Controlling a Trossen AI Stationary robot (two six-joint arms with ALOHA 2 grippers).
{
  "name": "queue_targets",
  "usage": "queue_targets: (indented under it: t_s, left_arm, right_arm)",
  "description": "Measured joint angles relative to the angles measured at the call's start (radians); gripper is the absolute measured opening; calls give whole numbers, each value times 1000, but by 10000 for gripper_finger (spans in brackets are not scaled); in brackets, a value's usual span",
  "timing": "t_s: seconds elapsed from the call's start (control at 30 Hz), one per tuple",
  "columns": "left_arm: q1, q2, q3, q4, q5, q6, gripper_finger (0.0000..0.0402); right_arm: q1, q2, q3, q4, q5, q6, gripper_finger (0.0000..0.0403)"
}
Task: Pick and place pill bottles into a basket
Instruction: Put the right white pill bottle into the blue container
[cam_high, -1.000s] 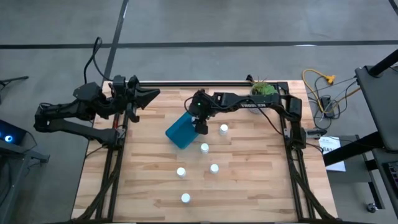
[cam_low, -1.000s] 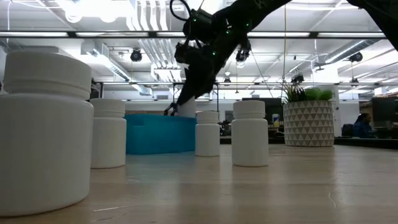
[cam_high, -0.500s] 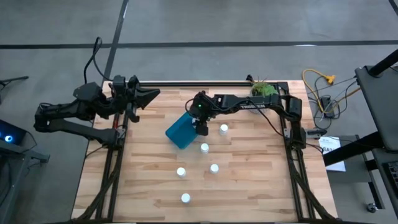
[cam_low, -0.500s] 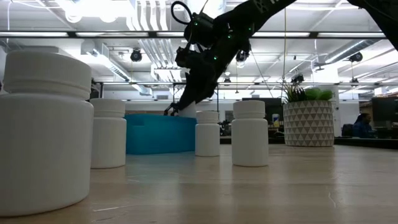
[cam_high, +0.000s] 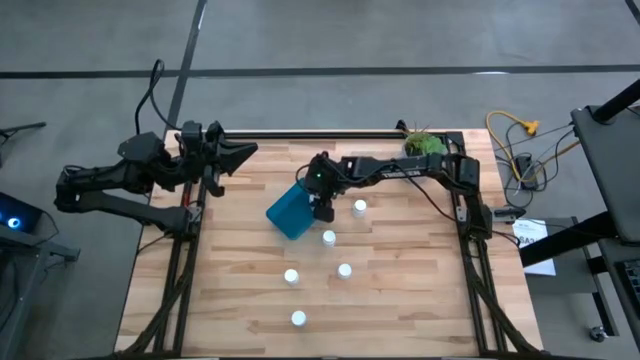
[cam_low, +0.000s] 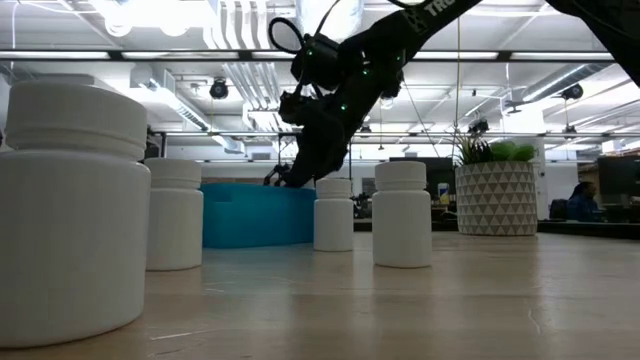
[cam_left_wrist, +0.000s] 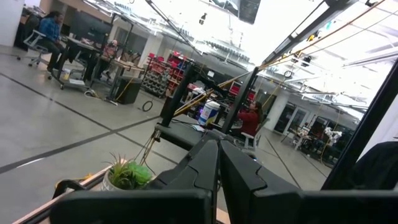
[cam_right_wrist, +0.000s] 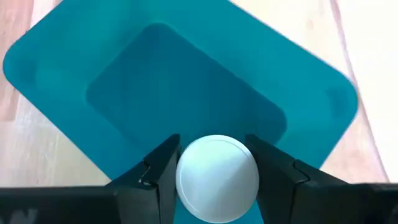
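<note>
You've got the right claw (cam_right_wrist: 214, 180) clamped on a pill bottle (cam_right_wrist: 217, 177), cap up, long axis vertical, over the basket (cam_high: 292, 211) edge. Basket sits skewed on the tabletop (cam_high: 400, 290), long axis diagonal, nothing inside. Five other bottles (cam_high: 329, 238) upright nearby. Left claw (cam_left_wrist: 219, 162) shut, parked at far-left corner.

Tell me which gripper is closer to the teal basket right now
The right. The right gripper, shut on a pill bottle, hangs over the basket. The left gripper, shut, waits by the table's far left edge, well apart from it.
</note>
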Motion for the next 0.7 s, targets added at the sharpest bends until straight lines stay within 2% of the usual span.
queue_targets:
  t_s: [0.17, 0.43, 0.7]
  left_arm:
    - [0, 0, 0, 0, 0, 0, 0]
    - [0, 0, 0, 0, 0, 3, 0]
    - [0, 0, 0, 0, 0, 3, 0]
  right_arm:
    - [-1, 4, 0, -3, 0, -1, 148]
    - [0, 4, 0, -6, 1, -7, 178]
    - [0, 4, 0, -7, 1, -8, 168]
